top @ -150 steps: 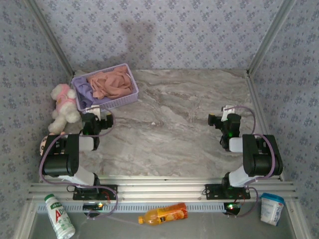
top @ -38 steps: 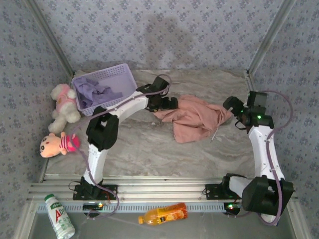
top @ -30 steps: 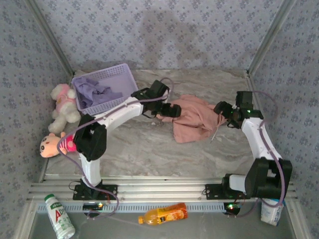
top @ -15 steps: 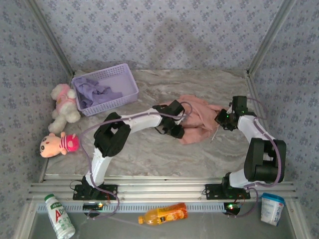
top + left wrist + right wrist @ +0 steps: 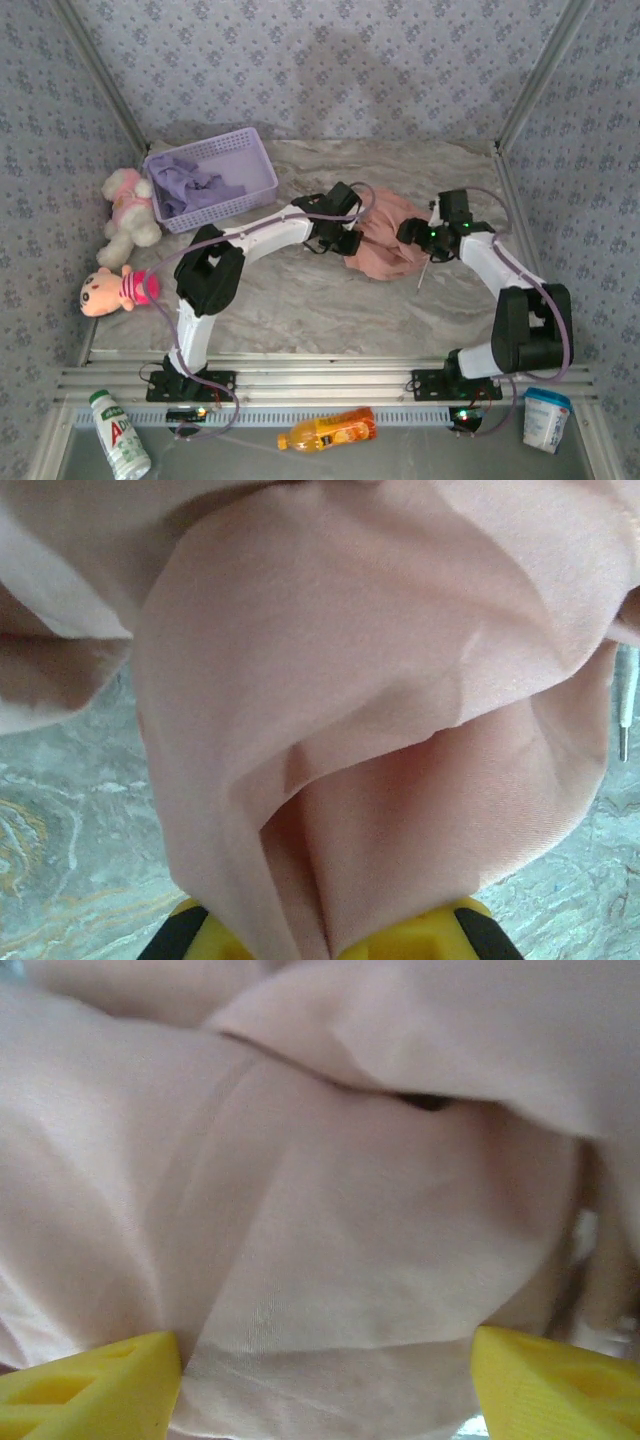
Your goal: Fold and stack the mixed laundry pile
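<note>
1. Salmon-pink garment lies bunched on the worktop near its middle, between the two arms; no flat panel or clean fold line shows; its white drawstring trails off the near right edge.
2. Left fingers are pinched together on a fold of the pink cloth, which rises straight out from between them; seen from overhead, that wrist sits at the garment's left edge.
3. Right fingers stand wide apart with pink cloth lying across the gap; not clamped, as far as I can tell; that wrist sits at the garment's right edge.
4. Lavender T-shirt lies crumpled in the mesh basket at far left, well apart from the pink piece.
5. Progress, as I judge it: early; one item is out on the worktop and in hand; neither is folded; no stack begun; left to do: spread and fold the pink piece, fetch and fold the T-shirt, stack both.
</note>
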{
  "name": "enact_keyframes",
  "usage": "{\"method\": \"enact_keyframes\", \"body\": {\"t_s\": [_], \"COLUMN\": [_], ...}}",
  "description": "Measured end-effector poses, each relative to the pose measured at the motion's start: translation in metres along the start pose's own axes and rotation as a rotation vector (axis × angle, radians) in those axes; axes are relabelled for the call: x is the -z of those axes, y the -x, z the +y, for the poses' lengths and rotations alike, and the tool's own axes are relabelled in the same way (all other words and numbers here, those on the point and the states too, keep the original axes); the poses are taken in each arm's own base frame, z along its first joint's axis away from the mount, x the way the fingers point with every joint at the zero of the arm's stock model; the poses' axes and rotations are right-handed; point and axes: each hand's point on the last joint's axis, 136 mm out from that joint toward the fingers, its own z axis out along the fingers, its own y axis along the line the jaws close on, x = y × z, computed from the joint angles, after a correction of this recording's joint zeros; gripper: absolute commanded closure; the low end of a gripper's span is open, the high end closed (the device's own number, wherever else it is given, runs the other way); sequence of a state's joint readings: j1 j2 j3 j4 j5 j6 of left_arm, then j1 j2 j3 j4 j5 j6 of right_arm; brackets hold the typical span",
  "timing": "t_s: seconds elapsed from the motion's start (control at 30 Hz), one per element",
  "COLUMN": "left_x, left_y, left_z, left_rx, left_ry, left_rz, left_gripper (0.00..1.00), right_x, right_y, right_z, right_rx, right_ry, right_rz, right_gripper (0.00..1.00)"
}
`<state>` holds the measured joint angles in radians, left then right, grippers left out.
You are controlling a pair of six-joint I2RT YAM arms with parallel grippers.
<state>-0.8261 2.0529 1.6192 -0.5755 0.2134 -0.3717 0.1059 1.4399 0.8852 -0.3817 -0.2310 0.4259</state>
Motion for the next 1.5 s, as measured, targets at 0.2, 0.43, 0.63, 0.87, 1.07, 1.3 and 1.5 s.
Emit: {"method": "enact_keyframes", "body": {"t_s": [0.2,0.43,0.63,0.87,1.07,1.3,1.5], "left_x": [-0.004,0.007,0.106,0.242,0.208,0.110,0.102], "left_y": [-0.009,0.008,0.097,0.149,0.135,0.086,0.051], "left_z": [0.005,0.014,0.018,0.010,0.024,0.090,0.101], "left_rx": [0.027,0.051,0.018,-0.056,-0.054,0.097,0.166], "left_ry": [0.013,0.049,0.113,0.136,0.167,0.313,0.322], "left_rz": [0.023,-0.027,-0.281,-0.565,-0.446,-0.127,-0.076], "left_gripper": [1.00,1.00,1.00,1.00,0.21,0.00,0.01], "right_x": [-0.022,0.046,0.178,0.274,0.196,0.073,0.091], "right_y": [0.010,0.064,0.156,0.182,0.192,0.148,0.082], "right_z": [-0.011,-0.010,0.011,0.039,0.002,-0.077,-0.062], "right_rx": [-0.002,-0.053,-0.049,0.005,-0.059,-0.210,-0.192], "right_ry": [-0.097,-0.055,0.003,0.027,-0.015,-0.116,-0.109], "right_rz": [0.034,-0.106,-0.398,-0.617,-0.487,-0.186,-0.158], "right_gripper": [1.00,1.00,1.00,1.00,0.23,0.03,0.07]}}
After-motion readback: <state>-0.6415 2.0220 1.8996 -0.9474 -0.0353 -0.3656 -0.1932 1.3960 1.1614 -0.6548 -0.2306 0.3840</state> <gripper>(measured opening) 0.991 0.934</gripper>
